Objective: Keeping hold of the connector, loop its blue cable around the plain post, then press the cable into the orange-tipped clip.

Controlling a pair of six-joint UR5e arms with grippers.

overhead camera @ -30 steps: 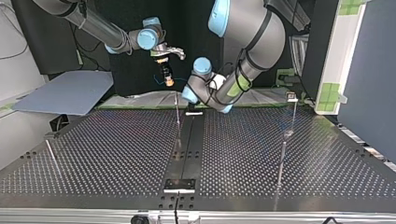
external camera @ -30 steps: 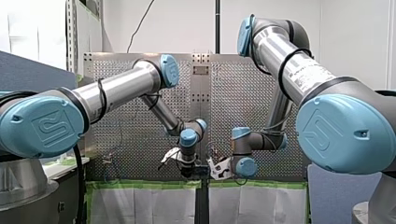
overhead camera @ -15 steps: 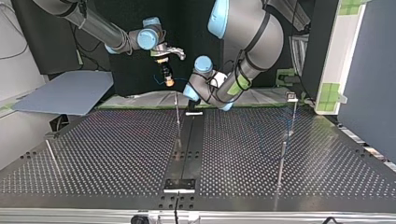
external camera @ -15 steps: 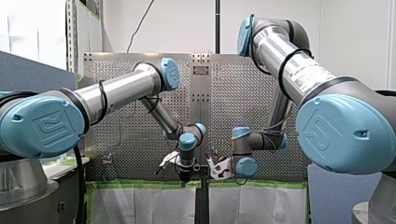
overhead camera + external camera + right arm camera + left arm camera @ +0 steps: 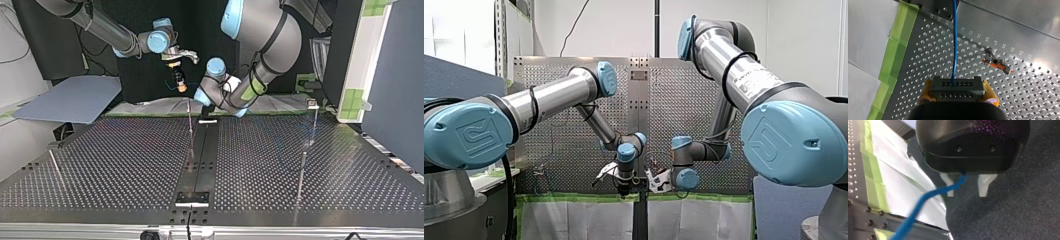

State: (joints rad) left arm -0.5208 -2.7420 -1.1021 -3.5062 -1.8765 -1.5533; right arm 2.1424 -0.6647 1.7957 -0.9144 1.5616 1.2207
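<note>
My right gripper (image 5: 958, 92) has yellow pads and is shut on a grey connector (image 5: 956, 84). The blue cable (image 5: 955, 45) runs straight ahead from the connector over the perforated plate. The orange-tipped clip (image 5: 997, 64) sits on the plate ahead of that gripper and to one side. In the left wrist view my left gripper (image 5: 968, 188) has pale fingers (image 5: 950, 185) standing apart, open, with the blue cable (image 5: 943, 191) passing between them. It hangs beyond the table's edge over grey floor. A thin plain post (image 5: 190, 125) stands near the table's far edge in the top view.
The two grippers, left (image 5: 623, 188) and right (image 5: 655, 176), hang close together at the front view's middle. Green tape (image 5: 895, 57) and white sheeting line the table edge. More thin posts (image 5: 302, 170) stand at the top view's right and at its left (image 5: 55, 167).
My left arm's wrist has dropped lower in the front view and shifted slightly left in the top view. My right arm has stayed still with the connector.
</note>
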